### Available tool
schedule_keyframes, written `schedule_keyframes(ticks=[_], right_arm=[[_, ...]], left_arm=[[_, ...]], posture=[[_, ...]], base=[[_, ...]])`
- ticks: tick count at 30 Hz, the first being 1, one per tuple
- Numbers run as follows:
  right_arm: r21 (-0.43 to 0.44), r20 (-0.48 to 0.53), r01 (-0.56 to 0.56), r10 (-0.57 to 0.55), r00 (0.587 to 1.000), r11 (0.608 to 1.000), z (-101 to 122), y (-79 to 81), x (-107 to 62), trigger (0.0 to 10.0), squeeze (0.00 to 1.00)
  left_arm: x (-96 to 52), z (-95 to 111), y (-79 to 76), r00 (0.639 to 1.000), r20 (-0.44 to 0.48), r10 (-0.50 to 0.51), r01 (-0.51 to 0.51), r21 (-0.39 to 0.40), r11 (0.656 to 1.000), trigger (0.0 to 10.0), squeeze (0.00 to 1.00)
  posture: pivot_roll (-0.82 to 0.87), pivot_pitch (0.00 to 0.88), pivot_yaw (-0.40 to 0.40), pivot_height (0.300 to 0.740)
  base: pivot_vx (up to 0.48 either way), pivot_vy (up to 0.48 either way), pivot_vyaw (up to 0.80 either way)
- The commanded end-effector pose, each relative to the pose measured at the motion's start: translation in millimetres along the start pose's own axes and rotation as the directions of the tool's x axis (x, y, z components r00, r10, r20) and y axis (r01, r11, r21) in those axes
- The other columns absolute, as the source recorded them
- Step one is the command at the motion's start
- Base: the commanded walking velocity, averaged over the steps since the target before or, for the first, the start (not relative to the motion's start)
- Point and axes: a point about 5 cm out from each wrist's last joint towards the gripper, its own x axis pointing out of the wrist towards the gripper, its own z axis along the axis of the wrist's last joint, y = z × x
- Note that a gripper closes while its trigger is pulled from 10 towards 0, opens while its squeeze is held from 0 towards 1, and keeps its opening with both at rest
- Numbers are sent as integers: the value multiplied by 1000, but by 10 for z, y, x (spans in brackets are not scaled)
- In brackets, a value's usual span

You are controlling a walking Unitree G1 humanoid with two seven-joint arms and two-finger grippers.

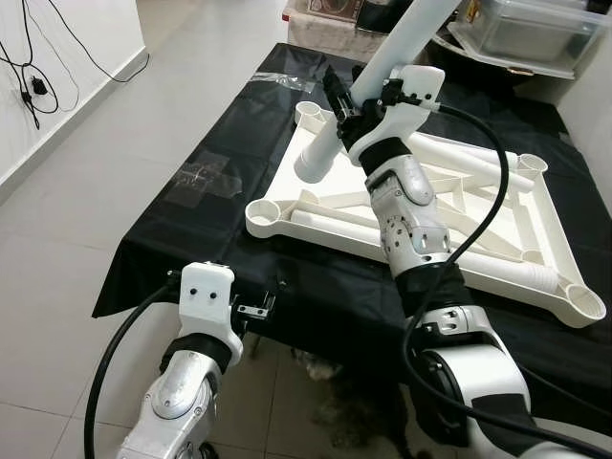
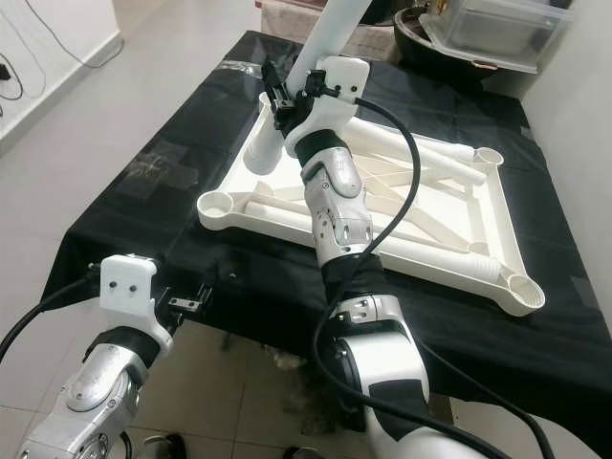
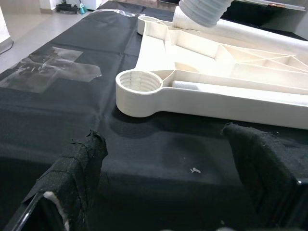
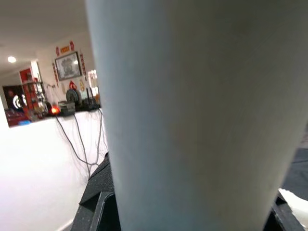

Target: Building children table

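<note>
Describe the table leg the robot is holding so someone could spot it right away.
On the black-covered table lies an upside-down white tabletop frame with a round socket at each corner. The held leg is the white tube slanting up over its far left corner, clamped by the right gripper; the other legs lie flat inside the frame.

One upturned tabletop (image 1: 287, 186), four corner sockets (image 1: 264, 212), four leg tubes (image 1: 382, 67), one black cloth (image 1: 191, 239)

A black cloth (image 1: 191, 239) bears clear tape (image 1: 206, 177); plastic bins (image 1: 521, 33) stand beyond.
</note>
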Motion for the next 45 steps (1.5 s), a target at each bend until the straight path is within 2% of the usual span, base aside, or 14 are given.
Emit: schedule_keyframes(ticks=[1, 3, 4, 11, 34, 38, 40, 45], right_arm=[[-64, 14, 14, -13, 1000, 998, 24, -44, -36, 10000, 0], [-80, 15, 22, -21, 1000, 997, 26, -59, -46, 10000, 0], [-98, 18, 52, -50, 999, 994, 36, -119, -75, 10000, 0], [-111, 13, 75, -74, 997, 991, 25, -184, -114, 10000, 0], [-103, 12, 83, -82, 997, 991, 16, -152, -144, 10000, 0], [-57, 54, 50, -47, 997, 997, 145, -88, -19, 10000, 0], [-57, 54, 50, -47, 997, 997, 145, -88, -19, 10000, 0], [4, 45, -44, 44, 998, 999, 127, 93, 34, 10000, 0]], left_arm=[[8, -12, 12, 1000, 2, 11, -11, -2, 1000, 10000, 0], [11, -8, 15, 1000, 4, 11, -11, -1, 1000, 10000, 0], [24, -3, 34, 1000, 8, 16, -16, 1, 1000, 10000, 0], [59, 2, 50, 1000, 15, 14, -14, 5, 1000, 10000, 0], [85, 12, 71, 1000, 23, 21, -21, 2, 1000, 10000, 0], [92, 8, 74, 1000, 22, 19, -20, 2, 1000, 10000, 0], [92, 8, 74, 1000, 22, 19, -20, 2, 1000, 10000, 0], [84, 0, 78, 1000, 20, 22, -22, 3, 1000, 10000, 0]], posture=[[66, 161, -134, 740], [66, 161, -134, 740], [63, 156, -131, 740], [58, 148, -124, 740], [52, 168, -121, 740], [56, 166, -113, 740], [56, 166, -113, 740], [55, 163, -119, 740]], base=[[0, 0, 0], [0, 0, 0], [0, 0, 0], [0, 0, 0], [0, 0, 0], [0, 0, 0], [0, 0, 0], [0, 0, 0]])
